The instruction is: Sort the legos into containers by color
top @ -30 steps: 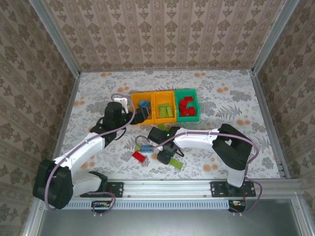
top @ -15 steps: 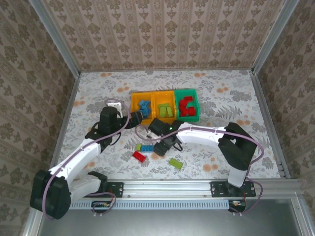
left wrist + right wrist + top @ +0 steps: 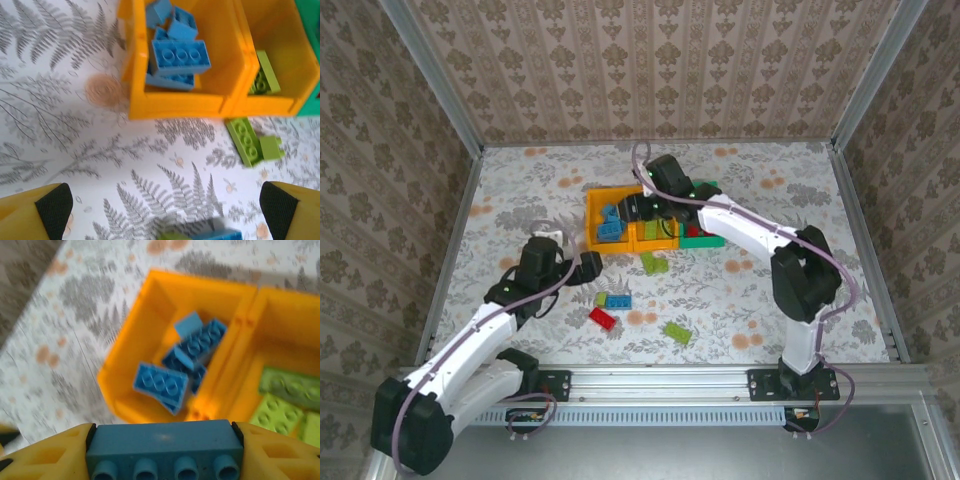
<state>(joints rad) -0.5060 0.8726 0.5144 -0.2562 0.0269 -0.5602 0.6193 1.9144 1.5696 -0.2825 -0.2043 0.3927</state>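
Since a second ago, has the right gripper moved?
Yes. The right gripper travelled farther out over the table, from the loose bricks to above the orange-yellow bins, carrying a blue brick.

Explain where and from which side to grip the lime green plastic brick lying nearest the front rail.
Best pinch the lime green plastic brick across its long sides from above: it lies flat, with bare table along both flanks.

White-shelled arms [image 3: 745, 228], black joints [image 3: 535, 265], lilac cables [image 3: 636, 155], yellow tool fingers [image 3: 22, 220] with black pads [image 3: 54, 206]
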